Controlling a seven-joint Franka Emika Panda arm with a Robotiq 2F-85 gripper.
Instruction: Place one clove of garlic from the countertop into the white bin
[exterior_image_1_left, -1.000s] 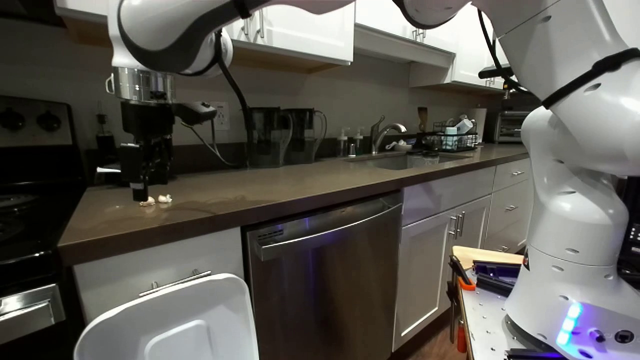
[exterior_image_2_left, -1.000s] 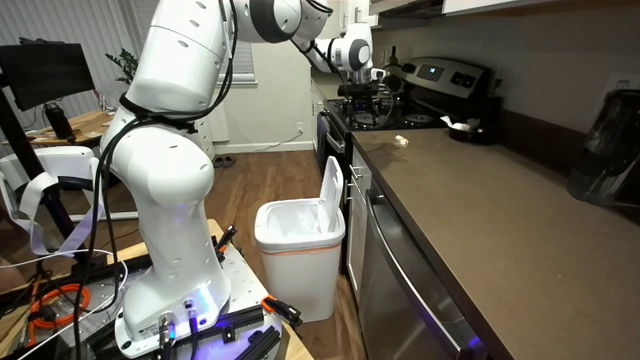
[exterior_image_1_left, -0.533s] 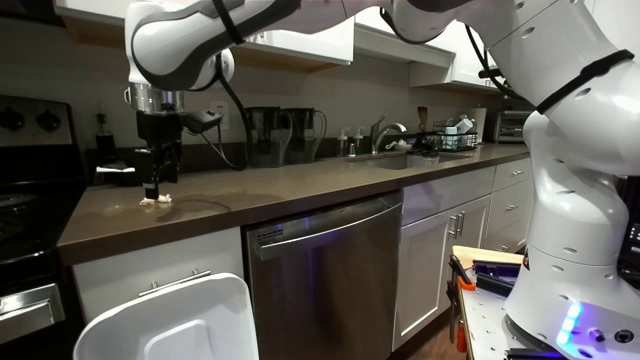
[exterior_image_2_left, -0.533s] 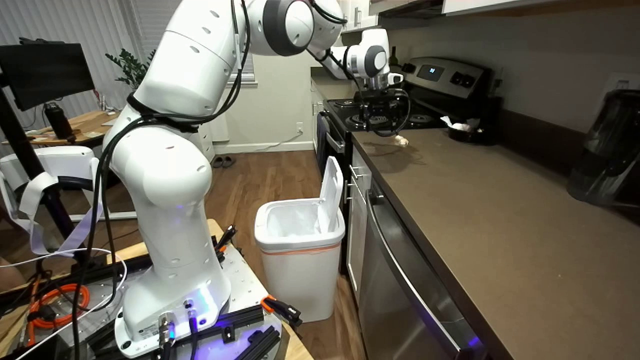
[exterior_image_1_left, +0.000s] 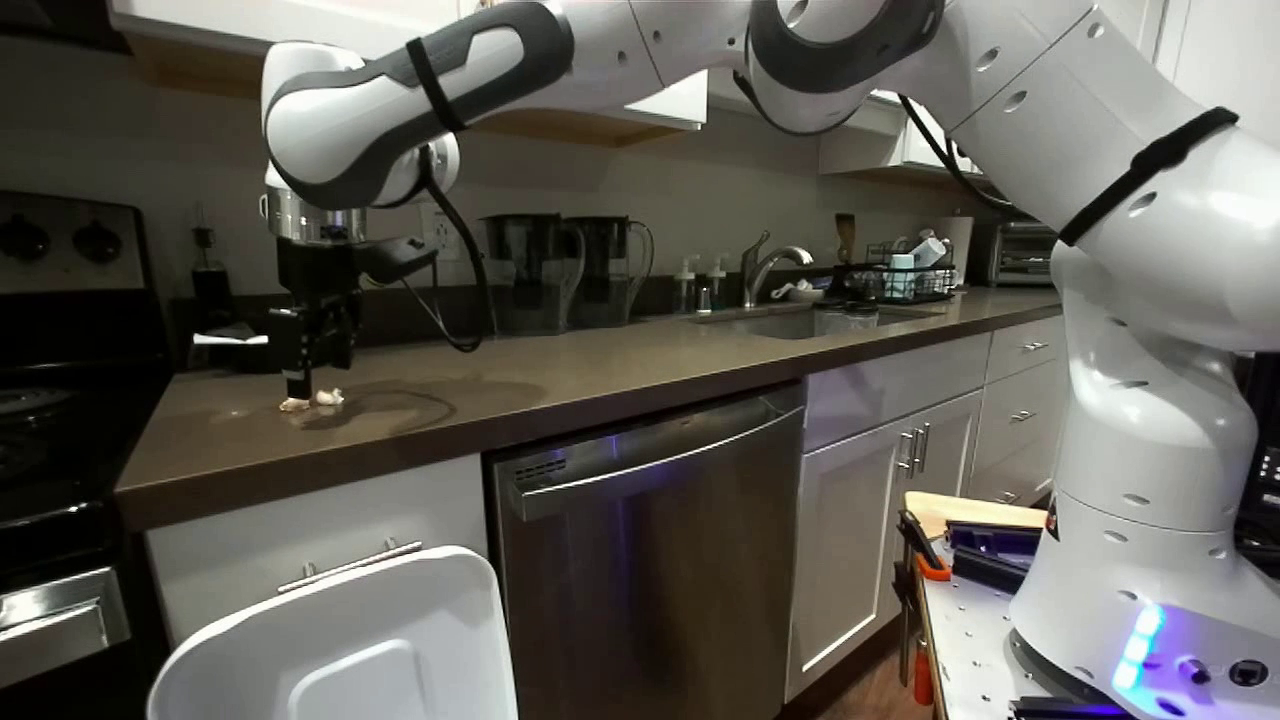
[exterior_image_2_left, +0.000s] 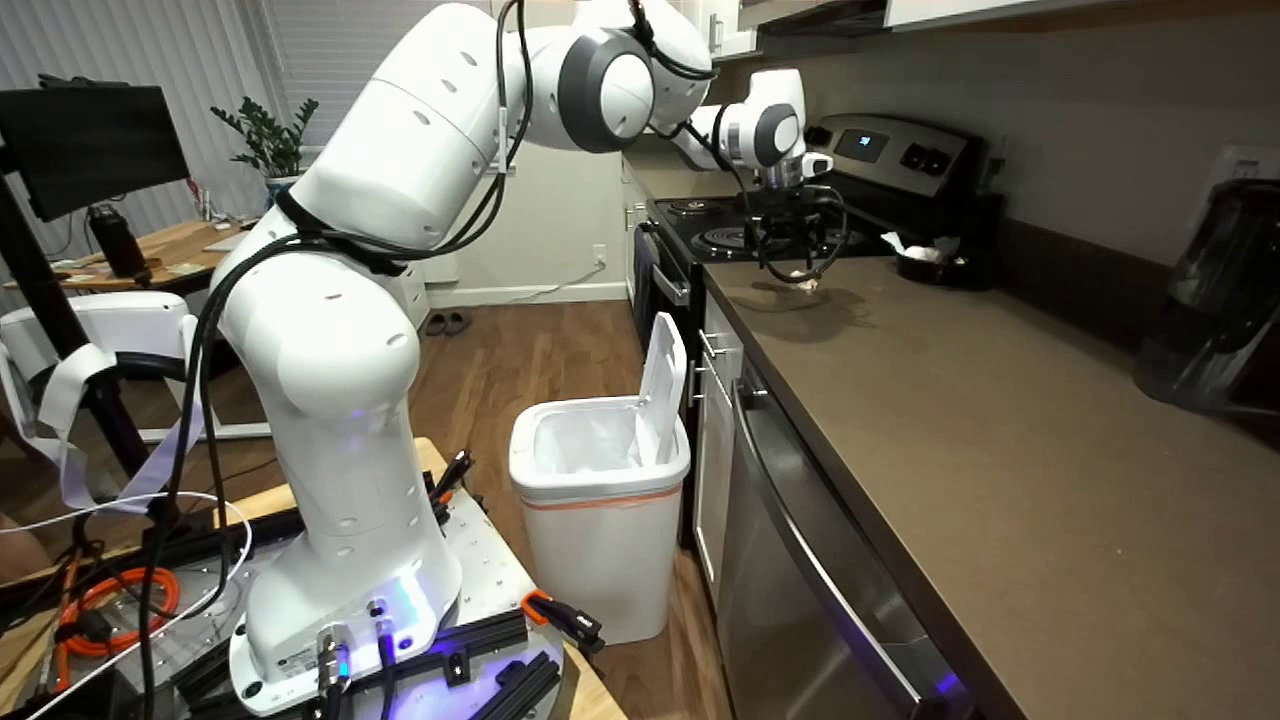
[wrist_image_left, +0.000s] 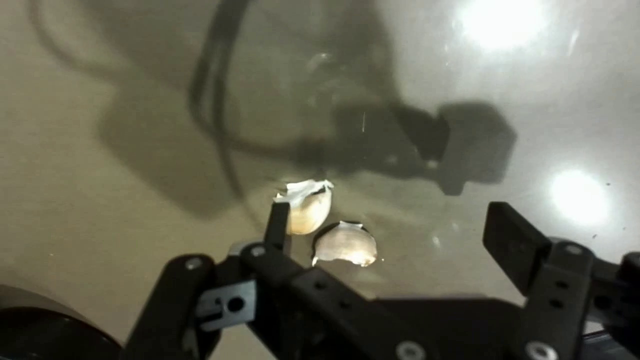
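Observation:
Two pale garlic cloves lie on the dark-brown countertop (exterior_image_1_left: 600, 370) near its stove end. In the wrist view one clove (wrist_image_left: 346, 245) lies between my fingers, nearer the left finger. The other clove (wrist_image_left: 311, 215), with papery white skin, is partly hidden behind the left fingertip. They also show in an exterior view as a left clove (exterior_image_1_left: 295, 405) and a right clove (exterior_image_1_left: 329, 397). My gripper (wrist_image_left: 392, 220) is open and empty, pointing down just above the cloves (exterior_image_1_left: 318, 375). The white bin (exterior_image_2_left: 600, 550) stands open on the floor beside the cabinets, its lid raised (exterior_image_1_left: 340, 620).
A black stove (exterior_image_2_left: 730, 240) adjoins the counter's end. A dark bowl with white paper (exterior_image_2_left: 930, 265) sits against the wall. Dark pitchers (exterior_image_1_left: 530, 275), a faucet (exterior_image_1_left: 770, 265) and a dish rack (exterior_image_1_left: 905, 280) stand farther along. A dishwasher (exterior_image_1_left: 650, 570) is below the counter.
My gripper has moved over the counter toward the cloves and lower, rightward in both exterior views, with a slight shift back left in one lately. The cloves and bin have not moved.

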